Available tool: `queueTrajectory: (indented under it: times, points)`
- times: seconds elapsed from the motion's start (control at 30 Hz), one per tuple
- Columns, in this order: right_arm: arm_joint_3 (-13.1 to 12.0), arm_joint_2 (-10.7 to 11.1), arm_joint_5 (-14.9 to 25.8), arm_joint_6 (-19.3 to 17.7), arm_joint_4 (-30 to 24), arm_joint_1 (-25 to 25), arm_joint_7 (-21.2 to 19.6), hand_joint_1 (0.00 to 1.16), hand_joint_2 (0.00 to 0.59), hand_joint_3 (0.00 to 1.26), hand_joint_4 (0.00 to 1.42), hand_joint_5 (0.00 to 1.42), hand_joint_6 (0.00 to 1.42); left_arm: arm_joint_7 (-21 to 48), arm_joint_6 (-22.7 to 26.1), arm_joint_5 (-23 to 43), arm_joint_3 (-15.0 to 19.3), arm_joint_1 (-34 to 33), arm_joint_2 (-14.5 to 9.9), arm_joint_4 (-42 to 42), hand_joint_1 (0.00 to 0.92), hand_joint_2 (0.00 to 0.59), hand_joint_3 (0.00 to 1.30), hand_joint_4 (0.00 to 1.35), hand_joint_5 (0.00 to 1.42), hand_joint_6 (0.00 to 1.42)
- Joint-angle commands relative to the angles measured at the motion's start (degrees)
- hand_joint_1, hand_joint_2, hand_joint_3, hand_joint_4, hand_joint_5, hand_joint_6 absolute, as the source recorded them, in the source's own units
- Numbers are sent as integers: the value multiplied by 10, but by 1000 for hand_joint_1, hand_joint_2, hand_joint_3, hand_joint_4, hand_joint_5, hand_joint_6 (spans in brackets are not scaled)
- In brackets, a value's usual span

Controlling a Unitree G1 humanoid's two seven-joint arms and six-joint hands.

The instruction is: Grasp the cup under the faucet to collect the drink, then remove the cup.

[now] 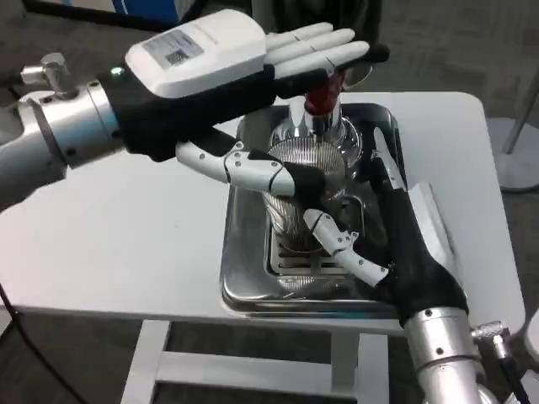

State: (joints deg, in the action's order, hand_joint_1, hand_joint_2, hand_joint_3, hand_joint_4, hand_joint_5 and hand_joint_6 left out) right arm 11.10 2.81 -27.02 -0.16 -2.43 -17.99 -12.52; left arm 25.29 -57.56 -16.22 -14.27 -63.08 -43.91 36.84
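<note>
A ribbed cup [289,220] stands on the slotted grate of a steel drip tray [246,282], under the chrome faucet [313,139] with its red tap handle [322,94]. My right hand [396,244] comes in from the lower right and is open beside the cup. Its thumb [344,247] crosses the cup's front, and its other fingers are stretched out to the right of the cup. My left hand [227,63] hovers high over the faucet with its fingers stretched flat over the red handle. Its thumb [248,168] hangs down beside the cup's upper left.
The drip tray sits on a white table [118,244], near its front edge. A white stand base [515,151] is on the floor at the right. Grey carpet surrounds the table.
</note>
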Motion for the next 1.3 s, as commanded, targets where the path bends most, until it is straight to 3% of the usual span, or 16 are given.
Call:
queueTrajectory:
  times: [0.03,0.63,0.77,1.3]
  points:
    - [2,-5,5,-12,2,-1,-1,462,303,0,0,0,192,3,-1,-9,6,28,-1,23,0,164,74,0,0,177]
    - [3,-7,6,-13,10,-7,-2,461,302,0,0,0,193,-13,-34,31,54,22,12,59,0,162,81,0,0,208]
    - [3,-6,6,-12,10,-7,-1,461,302,0,0,0,193,-11,-46,53,64,23,20,70,0,161,5,0,0,223]
    - [1,-4,10,-9,9,-10,2,457,306,0,0,1,193,41,-38,155,109,13,50,115,0,150,0,0,0,232]
